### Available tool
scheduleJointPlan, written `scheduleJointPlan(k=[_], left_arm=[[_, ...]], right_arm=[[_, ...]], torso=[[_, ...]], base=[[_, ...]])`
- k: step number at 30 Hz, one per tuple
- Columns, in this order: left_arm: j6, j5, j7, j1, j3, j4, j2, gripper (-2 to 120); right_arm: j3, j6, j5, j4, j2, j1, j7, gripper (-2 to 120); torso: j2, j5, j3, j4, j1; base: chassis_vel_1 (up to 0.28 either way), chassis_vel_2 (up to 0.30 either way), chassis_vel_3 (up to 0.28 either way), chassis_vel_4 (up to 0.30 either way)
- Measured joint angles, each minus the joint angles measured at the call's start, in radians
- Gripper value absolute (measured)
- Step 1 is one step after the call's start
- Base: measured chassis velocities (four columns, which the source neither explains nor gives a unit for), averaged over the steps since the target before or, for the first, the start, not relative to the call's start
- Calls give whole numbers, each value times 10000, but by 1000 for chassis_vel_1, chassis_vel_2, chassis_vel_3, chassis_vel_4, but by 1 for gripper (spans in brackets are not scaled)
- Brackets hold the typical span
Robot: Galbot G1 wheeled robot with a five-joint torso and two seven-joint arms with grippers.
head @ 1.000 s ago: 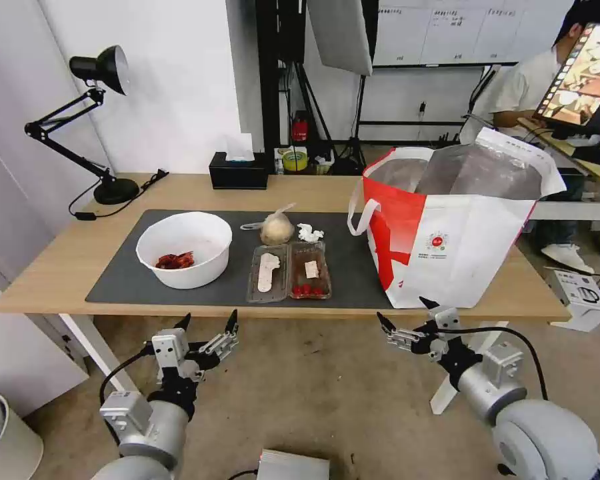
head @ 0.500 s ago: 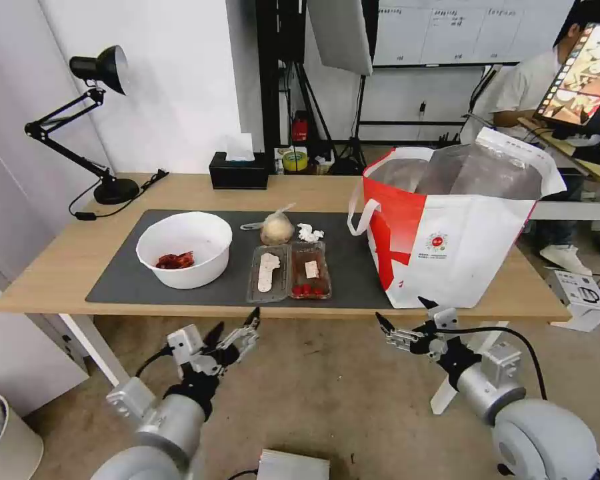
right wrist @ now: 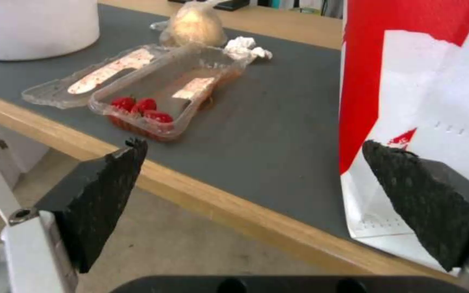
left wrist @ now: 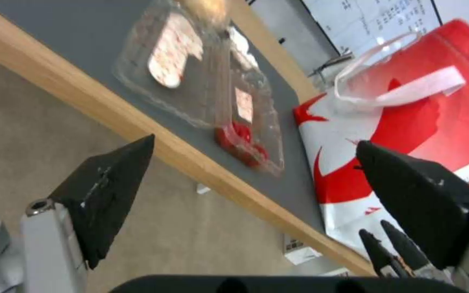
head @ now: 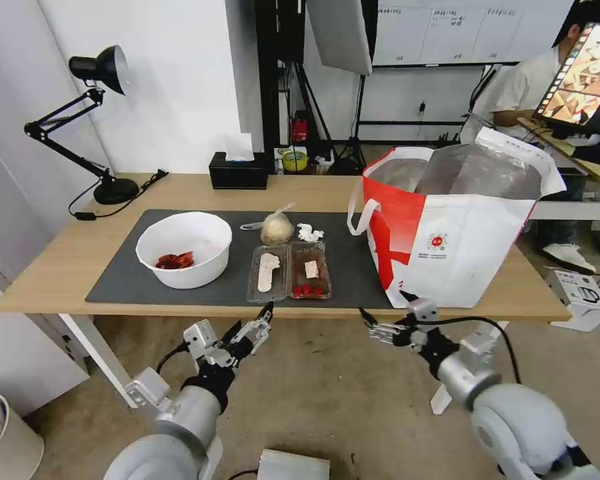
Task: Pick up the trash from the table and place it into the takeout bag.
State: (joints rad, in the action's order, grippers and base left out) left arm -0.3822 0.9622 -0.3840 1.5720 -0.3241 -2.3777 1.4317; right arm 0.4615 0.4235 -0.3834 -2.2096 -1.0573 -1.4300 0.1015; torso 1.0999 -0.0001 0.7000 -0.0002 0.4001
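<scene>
Head view: 2 empty, open grippers, left gripper [head: 251,325] and right gripper [head: 387,315], are held below the worktop [head: 47,270] edge w/ bowl [head: 184,249], food box [head: 289,271], takeout bag [head: 457,233] on it; left wrist view: food box [left wrist: 202,87] is seen between spread fingers; right wrist view: box [right wrist: 153,91] beside bag [right wrist: 424,89].

Right gripper [right wrist: 250,162]: two black textured fingertips [right wrist: 104,191] spread wide apart, nothing between them, held off the front edge of the table [right wrist: 202,195]. Dark grey mat [right wrist: 267,138] covers the tabletop behind the wooden edge. Clear hinged food box [right wrist: 158,97], lying open on the mat; one half holds three small red pieces, the other bears red smears. Knotted clear bag [right wrist: 193,26] with beige lump, behind the box. Crumpled white tissue [right wrist: 245,47], just beside the bag. White bowl [right wrist: 33,28], wall only. Takeout bag [right wrist: 424,81], red-and-white, standing on the mat.
</scene>
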Motion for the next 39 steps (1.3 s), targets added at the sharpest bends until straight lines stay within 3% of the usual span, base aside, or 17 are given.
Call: scheduleJointPlan(k=[20, 39], left_arm=[[500, 239, -423, -1252, 914, 1190, 444, 100], [694, 872, -837, -2692, 1258, 2553, 882, 100]], right_arm=[[260, 12, -163, -68, 8, -90, -36, 100], [441, 14, -195, -28, 121, -242, -58, 100]], torso=[[0, 1, 0, 2, 0], [0, 0, 0, 2, -1]], base=[[0, 0, 0, 0], [0, 0, 0, 0]])
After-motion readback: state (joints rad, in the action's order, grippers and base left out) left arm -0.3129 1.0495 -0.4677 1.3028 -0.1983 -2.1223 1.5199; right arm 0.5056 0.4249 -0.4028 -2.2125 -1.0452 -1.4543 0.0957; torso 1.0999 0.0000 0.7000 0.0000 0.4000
